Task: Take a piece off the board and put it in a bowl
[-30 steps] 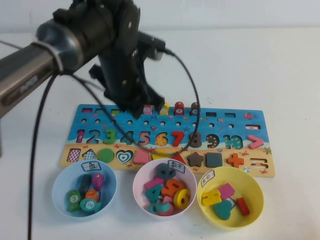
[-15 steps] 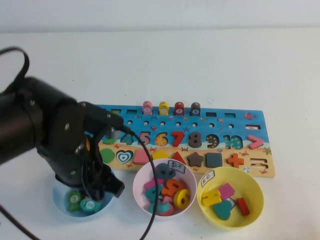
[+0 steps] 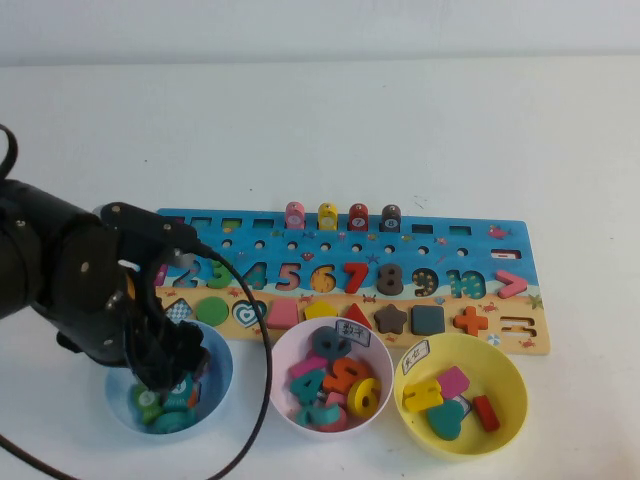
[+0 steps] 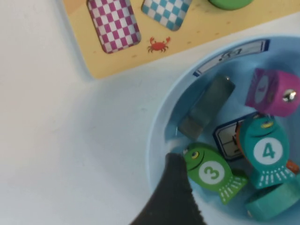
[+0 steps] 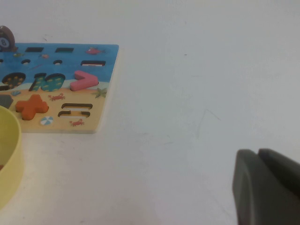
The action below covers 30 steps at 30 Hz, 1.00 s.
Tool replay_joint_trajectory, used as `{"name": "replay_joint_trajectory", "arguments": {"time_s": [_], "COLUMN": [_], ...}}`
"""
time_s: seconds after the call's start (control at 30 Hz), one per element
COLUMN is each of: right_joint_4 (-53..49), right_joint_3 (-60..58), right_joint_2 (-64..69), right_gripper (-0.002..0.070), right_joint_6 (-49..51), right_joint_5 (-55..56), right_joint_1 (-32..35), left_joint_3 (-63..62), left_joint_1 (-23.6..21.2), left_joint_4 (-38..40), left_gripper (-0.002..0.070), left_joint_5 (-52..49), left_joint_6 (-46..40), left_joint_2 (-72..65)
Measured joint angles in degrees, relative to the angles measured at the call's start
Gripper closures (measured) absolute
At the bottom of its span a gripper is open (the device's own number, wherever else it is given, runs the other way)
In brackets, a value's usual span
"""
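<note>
My left gripper [image 3: 168,385] hangs inside the light blue bowl [image 3: 222,368], hidden there under the arm. In the left wrist view one dark finger [image 4: 173,197] shows near the bowl's wall [image 4: 159,140] and touches nothing, so the jaws stand open. A teal peg [image 4: 274,206] lies loose in the bowl, cut by the frame edge, beside a teal fish marked 4 [image 4: 267,152] and a green fish marked 3 [image 4: 208,171]. The board [image 3: 440,250] lies behind the bowls. My right gripper [image 5: 258,154] is shut and empty over bare table beside the board's end [image 5: 101,93].
A pinkish-white bowl [image 3: 277,372] of number pieces and a yellow bowl [image 3: 512,372] of shapes stand in front of the board. Pink [image 3: 295,215], yellow [image 3: 328,216], red [image 3: 358,216] and brown [image 3: 390,216] pegs stand along its rear edge. The arm's cable [image 3: 262,390] loops over the blue bowl's right side.
My left arm came from the board's rear peg row forward and down into the light blue bowl. The bowl now holds one more teal piece.
</note>
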<state>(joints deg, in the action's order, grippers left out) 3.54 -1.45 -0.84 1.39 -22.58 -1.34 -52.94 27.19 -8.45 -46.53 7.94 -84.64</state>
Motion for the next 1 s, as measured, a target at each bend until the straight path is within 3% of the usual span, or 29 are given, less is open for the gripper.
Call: {"name": "replay_joint_trajectory", "arguments": {"time_s": [0.1, 0.27, 0.33, 0.47, 0.73, 1.0], "right_joint_4": [0.0, 0.0, 0.0, 0.0, 0.0, 0.0], "right_joint_3": [0.0, 0.0, 0.0, 0.0, 0.0, 0.0], "right_joint_2": [0.0, 0.0, 0.0, 0.0, 0.0, 0.0], "right_gripper": [0.0694, 0.0694, 0.0694, 0.0694, 0.0694, 0.0694], "right_joint_6": [0.0, 0.0, 0.0, 0.0, 0.0, 0.0], "right_joint_5": [0.0, 0.0, 0.0, 0.0, 0.0, 0.0], "right_joint_1": [0.0, 0.0, 0.0, 0.0, 0.0, 0.0], "left_joint_3": [0.2, 5.0, 8.2, 14.1, 18.2, 18.2], "left_joint_1": [0.0, 0.0, 0.0, 0.0, 0.0, 0.0], "left_joint_4": [0.0, 1.1, 2.3, 4.9, 5.6, 1.5], "left_gripper": [0.0188, 0.0551, 0.0617, 0.0663, 0.0673, 0.0676], "left_joint_5": [-0.8, 0.5, 2.1, 5.1, 1.7, -2.6], "left_joint_6": [-0.7, -3.0, -3.8, -4.7, -4.7, -3.6], "left_joint_2": [2.3, 14.6, 20.8, 35.1, 58.1, 68.0]}}
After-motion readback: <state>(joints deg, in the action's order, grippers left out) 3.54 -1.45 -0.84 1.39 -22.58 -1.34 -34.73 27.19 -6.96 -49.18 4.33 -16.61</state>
